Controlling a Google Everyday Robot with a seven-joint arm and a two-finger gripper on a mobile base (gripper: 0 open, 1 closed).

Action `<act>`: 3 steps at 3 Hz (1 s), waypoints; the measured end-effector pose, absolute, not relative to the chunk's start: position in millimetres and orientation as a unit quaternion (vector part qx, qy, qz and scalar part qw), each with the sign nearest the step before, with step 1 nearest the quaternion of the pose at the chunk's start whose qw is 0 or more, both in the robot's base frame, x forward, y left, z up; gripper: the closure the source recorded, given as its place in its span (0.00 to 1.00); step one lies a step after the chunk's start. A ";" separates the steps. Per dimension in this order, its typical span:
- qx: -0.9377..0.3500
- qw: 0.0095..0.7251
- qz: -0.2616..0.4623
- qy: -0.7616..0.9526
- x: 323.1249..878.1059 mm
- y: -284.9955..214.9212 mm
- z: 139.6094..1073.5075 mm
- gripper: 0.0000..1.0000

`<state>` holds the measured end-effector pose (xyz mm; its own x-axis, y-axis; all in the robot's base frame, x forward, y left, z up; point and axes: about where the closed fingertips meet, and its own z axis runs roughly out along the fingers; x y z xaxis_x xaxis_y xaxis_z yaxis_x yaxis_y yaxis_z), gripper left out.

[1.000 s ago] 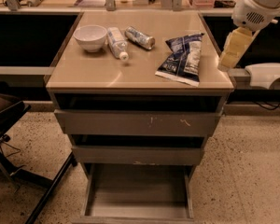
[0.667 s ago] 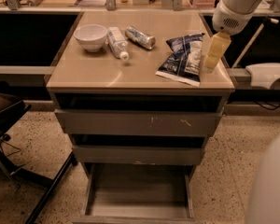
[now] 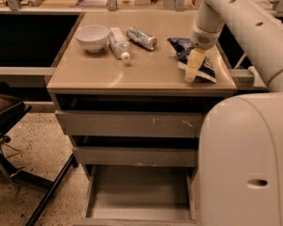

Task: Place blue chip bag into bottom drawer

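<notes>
Camera view gives me the gripper (image 3: 192, 73) down on the blue chip bag (image 3: 180, 47) lying on the bench (image 3: 146, 76) at upper right, its hold I cannot tell, while the bottom drawer (image 3: 139, 194) stands pulled open at lower centre, plain grey floor showing.

Arm (image 3: 240, 25) bent fwd, wrist (image 3: 205, 32) down, jaws low, upper right

the tan cabinet top (image 3: 146, 76) carries four things. a white bowl (image 3: 91, 36) stands upright near its back left corner. just right of it a white tube-like bottle (image 3: 118, 42) lies on its side, cap toward the front, and a silver can (image 3: 141, 37) lies beside that. the blue chip bag (image 3: 181, 48) lies flat near the right edge, the gripper (image 3: 191, 72) down on its front part.
</notes>
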<state>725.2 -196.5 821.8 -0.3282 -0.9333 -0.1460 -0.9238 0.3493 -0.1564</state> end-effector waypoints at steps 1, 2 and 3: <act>-0.570 0.105 -0.022 0.815 729.6 -196.0 814.2 0.00; -0.570 0.105 -0.022 0.815 729.6 -196.0 814.2 0.19; -0.570 0.105 -0.022 0.815 729.6 -196.0 814.2 0.42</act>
<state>729.6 -196.0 814.2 -0.3286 -0.9330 -0.1468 -0.9239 0.3498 -0.1550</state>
